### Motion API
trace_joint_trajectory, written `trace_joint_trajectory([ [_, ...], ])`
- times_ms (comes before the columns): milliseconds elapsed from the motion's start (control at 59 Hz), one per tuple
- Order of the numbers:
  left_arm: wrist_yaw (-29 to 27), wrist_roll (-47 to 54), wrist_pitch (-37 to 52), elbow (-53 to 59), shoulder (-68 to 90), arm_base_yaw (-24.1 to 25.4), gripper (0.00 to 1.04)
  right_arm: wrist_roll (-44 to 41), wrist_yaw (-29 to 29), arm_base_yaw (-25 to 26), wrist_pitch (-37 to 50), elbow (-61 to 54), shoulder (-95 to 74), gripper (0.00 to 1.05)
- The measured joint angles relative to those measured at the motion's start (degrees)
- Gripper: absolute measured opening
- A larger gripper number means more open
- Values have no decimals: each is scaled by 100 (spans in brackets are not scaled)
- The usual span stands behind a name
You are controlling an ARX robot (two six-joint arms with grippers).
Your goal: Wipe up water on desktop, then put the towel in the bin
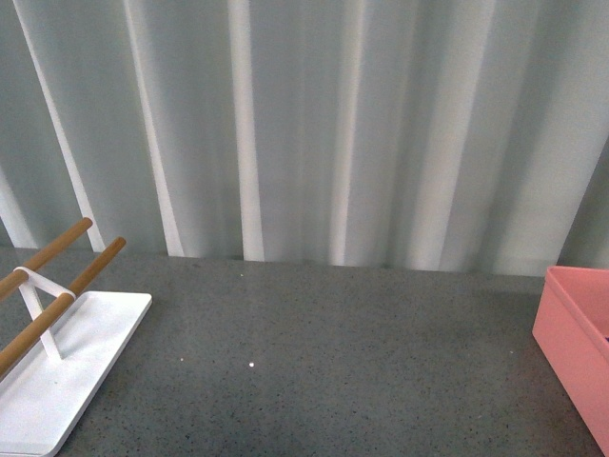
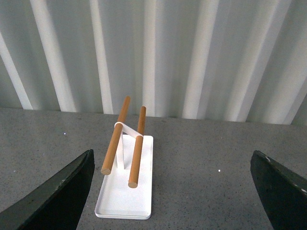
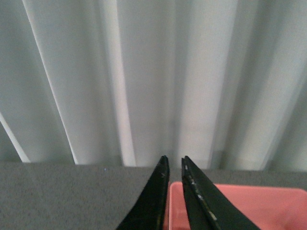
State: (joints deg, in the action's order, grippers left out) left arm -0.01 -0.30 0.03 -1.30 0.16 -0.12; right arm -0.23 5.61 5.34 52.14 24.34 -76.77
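Grey speckled worktop (image 1: pixel 333 362) runs back to a pale curtain (image 1: pixel 314 124). No towel shows in any view. Pink bin (image 1: pixel 576 333) sits at the worktop's right edge; the right gripper (image 3: pixel 175 165), fingers nearly pressed together with nothing between them, hangs over it. Left gripper (image 2: pixel 172 191) is spread wide, facing a white rack (image 2: pixel 125 191) with two wooden rods at far left.

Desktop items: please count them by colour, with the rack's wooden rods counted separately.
White rack base: 1
Wooden rods: 2
Pink bin: 1
Blue towel: 0 in view
Total: 4
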Motion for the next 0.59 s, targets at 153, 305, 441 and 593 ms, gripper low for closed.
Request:
trace_joint_trajectory([
  [153,0,0,0,0,0,0,98,-42,-111,-114,44,-675,557,3],
  [305,0,2,0,0,0,0,98,-46,-476,-409,-11,-1169,1152,3],
  [441,0,2,0,0,0,0,98,-46,-496,-518,-221,-1552,1735,3],
  [593,0,2,0,0,0,0,98,-44,-514,-518,-525,-1823,2306,3],
])
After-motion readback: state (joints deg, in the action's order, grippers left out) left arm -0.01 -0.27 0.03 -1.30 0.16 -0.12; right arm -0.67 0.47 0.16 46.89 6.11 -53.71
